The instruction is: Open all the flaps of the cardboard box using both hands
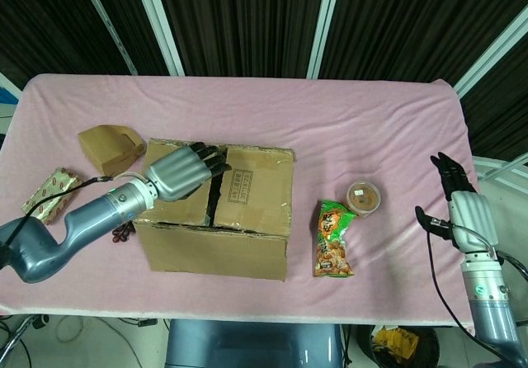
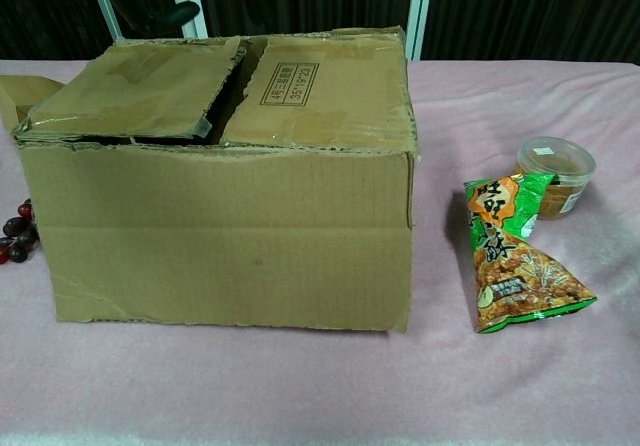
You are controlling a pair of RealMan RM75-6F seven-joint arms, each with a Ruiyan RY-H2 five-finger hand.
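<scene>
The cardboard box sits mid-table, top flaps down, its centre seam running near to far. The left hand hovers empty above the left flap, fingertips at that seam. The right hand, fingers spread and holding nothing, waits well off to the right.

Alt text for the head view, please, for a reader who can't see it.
The left hand hovers over the closed top flaps of a cardboard box on a pink table; the right hand is open at the table's far right edge. A snack bag and small tub lie between.
</scene>
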